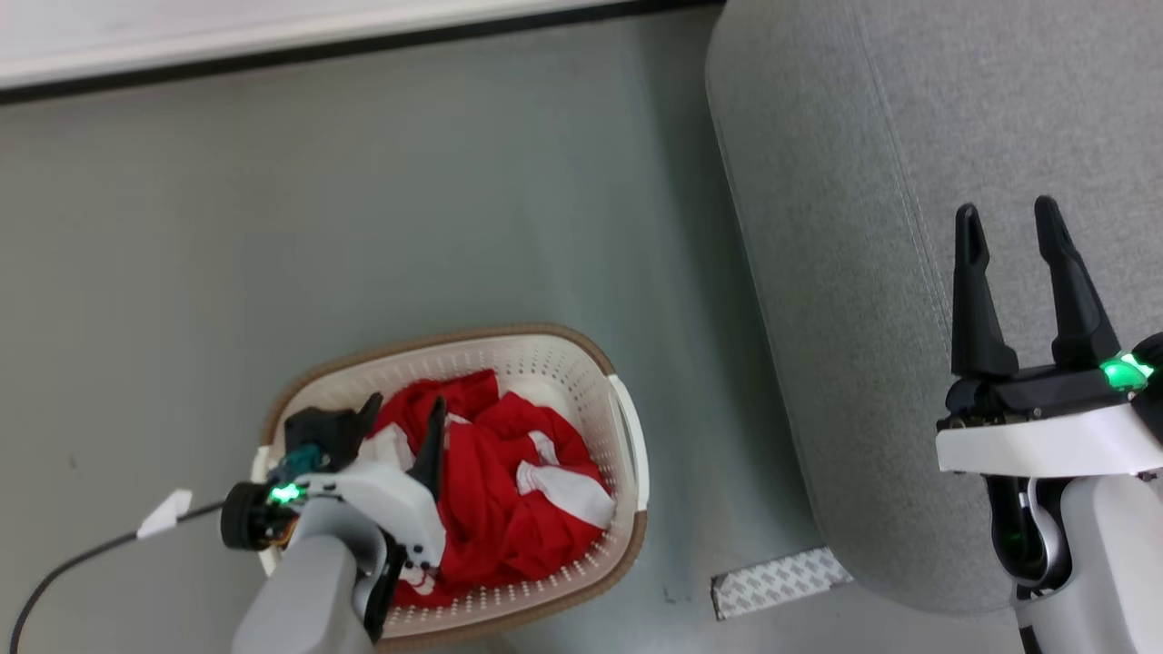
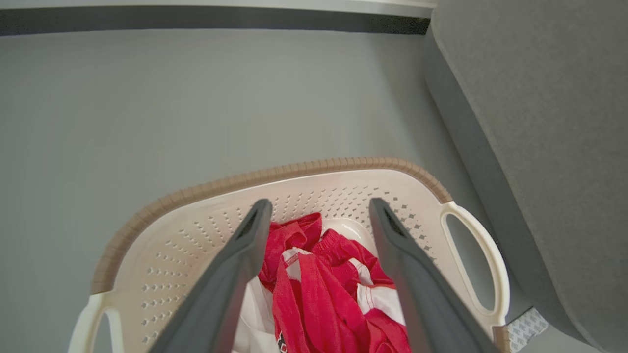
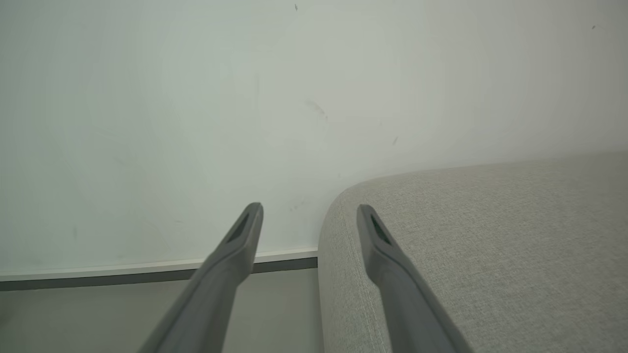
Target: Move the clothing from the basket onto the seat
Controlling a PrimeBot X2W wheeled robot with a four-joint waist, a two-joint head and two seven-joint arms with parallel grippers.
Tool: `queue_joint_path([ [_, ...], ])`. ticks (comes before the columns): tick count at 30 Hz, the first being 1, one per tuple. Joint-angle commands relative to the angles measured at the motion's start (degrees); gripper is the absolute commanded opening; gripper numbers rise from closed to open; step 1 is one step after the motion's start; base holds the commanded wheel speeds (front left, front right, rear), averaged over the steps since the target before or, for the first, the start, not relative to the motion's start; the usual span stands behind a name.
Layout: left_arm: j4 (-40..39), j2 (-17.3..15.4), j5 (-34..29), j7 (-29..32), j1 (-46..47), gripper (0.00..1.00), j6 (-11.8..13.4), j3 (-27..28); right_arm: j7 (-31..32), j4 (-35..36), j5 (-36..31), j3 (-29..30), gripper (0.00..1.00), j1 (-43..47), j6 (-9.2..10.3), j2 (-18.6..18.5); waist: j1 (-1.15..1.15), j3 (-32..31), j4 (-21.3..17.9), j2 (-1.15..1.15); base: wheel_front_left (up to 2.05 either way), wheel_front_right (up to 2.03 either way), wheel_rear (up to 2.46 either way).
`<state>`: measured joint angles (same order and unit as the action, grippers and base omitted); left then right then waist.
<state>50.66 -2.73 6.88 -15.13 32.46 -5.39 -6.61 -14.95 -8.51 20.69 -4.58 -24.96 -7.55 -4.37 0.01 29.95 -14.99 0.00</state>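
Red clothing (image 1: 509, 490) with white bands lies bunched in the cream basket (image 1: 627, 445) with a brown rim, on the floor at lower left. My left gripper (image 1: 404, 413) hangs open just above the heap's near-left part, nothing between its fingers. In the left wrist view the clothing (image 2: 324, 289) shows between the spread fingers of the left gripper (image 2: 319, 208), with the basket wall (image 2: 196, 230) behind. The grey seat (image 1: 863, 272) fills the right side. My right gripper (image 1: 1006, 213) stands open over the seat, empty; the right wrist view has the right gripper (image 3: 309, 211) at the seat's edge (image 3: 466, 235).
The grey-green floor (image 1: 409, 200) stretches between basket and seat up to a white wall with a dark skirting (image 1: 273, 54). A patterned white strip (image 1: 781, 581) lies on the floor by the seat's near corner. A black cable with a white tag (image 1: 164, 513) trails at the left.
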Motion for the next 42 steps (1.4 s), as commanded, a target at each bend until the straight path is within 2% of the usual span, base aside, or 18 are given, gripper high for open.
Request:
queue_joint_path([
  [1, 1.9, -0.4, 0.2, 0.3, 2.3, 1.00, -0.4, -0.4, -0.1, 0.6, 0.2, 0.4, 1.00, -1.0, 0.12, 0.1, -0.01, 3.1, -1.7, 0.00, 0.00, 0.00, 0.00],
  [9, 14.4, -0.9, 0.7, 5.1, 10.4, 1.00, -1.1, -2.0, -0.1, 2.7, 0.8, 0.9, 1.00, -3.4, 0.12, 1.0, -0.01, 8.7, -4.2, 0.00, 0.00, 0.00, 0.00],
  [15, 20.3, -2.1, -0.6, 10.4, 14.2, 1.00, -0.3, -3.4, -0.1, 3.8, 1.5, 1.1, 1.00, -4.5, 0.12, 1.5, -0.01, 11.8, -6.3, 0.00, 0.00, 0.00, 0.00],
  [25, 22.6, -5.3, -2.1, 19.1, 18.1, 1.00, 2.5, -5.8, -0.1, 4.8, 3.8, -0.6, 1.00, -5.6, 0.12, 1.6, -0.01, 16.9, -9.9, 0.00, 0.00, 0.00, 0.00],
  [29, 22.9, -6.0, -3.0, 22.7, 19.7, 1.00, 1.9, -7.2, -0.1, 5.4, 4.6, -0.8, 1.00, -6.0, 0.12, 1.6, -0.01, 19.0, -10.8, 0.00, 0.00, 0.00, 0.00],
  [34, 23.1, -6.1, -4.2, 26.4, 21.2, 1.00, 0.8, -9.3, -0.1, 6.4, 3.5, -0.6, 1.00, -6.3, 0.12, 1.6, -0.01, 21.0, -9.8, 0.00, 0.13, 0.13, 0.13],
  [42, 23.2, -7.0, -2.8, 26.8, 21.7, 1.00, -0.4, -9.8, -0.1, 7.4, 1.7, -1.9, 1.00, -6.6, 0.12, 1.6, -0.01, 22.2, -8.2, 0.00, 0.12, 0.12, 0.12],
])
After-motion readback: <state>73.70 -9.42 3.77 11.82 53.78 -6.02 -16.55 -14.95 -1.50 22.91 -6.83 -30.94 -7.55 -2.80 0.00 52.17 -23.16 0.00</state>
